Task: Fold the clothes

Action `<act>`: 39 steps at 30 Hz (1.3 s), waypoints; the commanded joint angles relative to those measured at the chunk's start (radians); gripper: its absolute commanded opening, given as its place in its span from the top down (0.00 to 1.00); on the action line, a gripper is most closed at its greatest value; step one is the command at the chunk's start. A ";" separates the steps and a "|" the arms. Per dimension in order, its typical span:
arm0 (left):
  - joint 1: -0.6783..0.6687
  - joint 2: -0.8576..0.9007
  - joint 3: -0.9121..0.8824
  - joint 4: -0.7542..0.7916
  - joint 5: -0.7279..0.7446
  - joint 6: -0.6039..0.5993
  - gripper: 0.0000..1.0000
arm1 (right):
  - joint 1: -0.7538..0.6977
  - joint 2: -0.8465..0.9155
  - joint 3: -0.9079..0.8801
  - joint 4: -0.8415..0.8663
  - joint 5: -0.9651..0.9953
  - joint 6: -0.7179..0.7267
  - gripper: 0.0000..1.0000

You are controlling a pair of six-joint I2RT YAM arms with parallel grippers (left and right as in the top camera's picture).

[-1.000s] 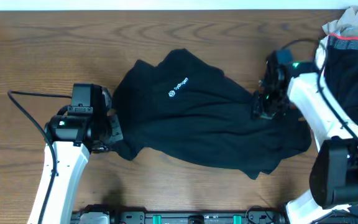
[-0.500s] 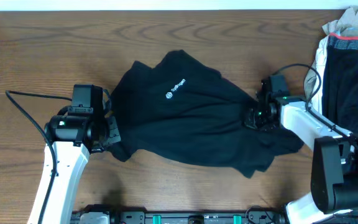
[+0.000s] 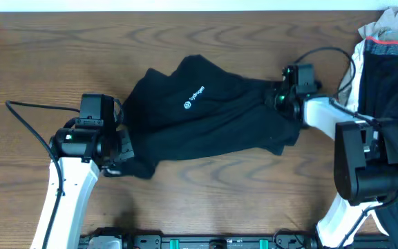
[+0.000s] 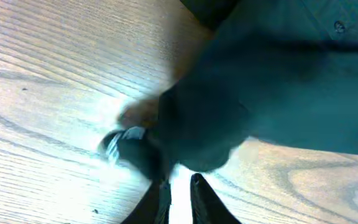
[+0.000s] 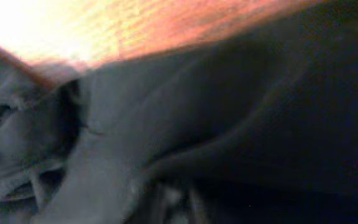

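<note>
The soft black short-sleeved T-shirt [image 3: 213,121] lay rumpled on the brown wooden bench [image 3: 47,55]. The left claw [image 3: 121,151] had just let go of its left corner. The right claw [image 3: 280,98] met the opposite edge, grip impossible to tell, presumably to stretch it flat.

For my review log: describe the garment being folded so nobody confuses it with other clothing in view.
On the wooden table, at its centre, lies a crumpled black T-shirt. Unlike the pile of clothes at the right edge, it bears a small white logo.
</note>
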 commanded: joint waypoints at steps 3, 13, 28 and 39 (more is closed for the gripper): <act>0.004 -0.001 0.006 -0.003 -0.018 -0.028 0.73 | -0.055 -0.065 0.196 -0.318 -0.088 -0.264 0.61; 0.004 -0.001 0.006 -0.002 -0.018 -0.031 0.61 | -0.037 -0.214 0.212 -0.877 -0.012 -0.230 0.65; 0.004 -0.001 0.006 0.003 -0.019 -0.030 0.34 | -0.017 -0.214 -0.249 -0.446 0.044 0.032 0.64; 0.004 -0.001 0.006 0.005 -0.019 -0.030 0.31 | -0.024 -0.222 -0.332 -0.386 -0.005 0.046 0.96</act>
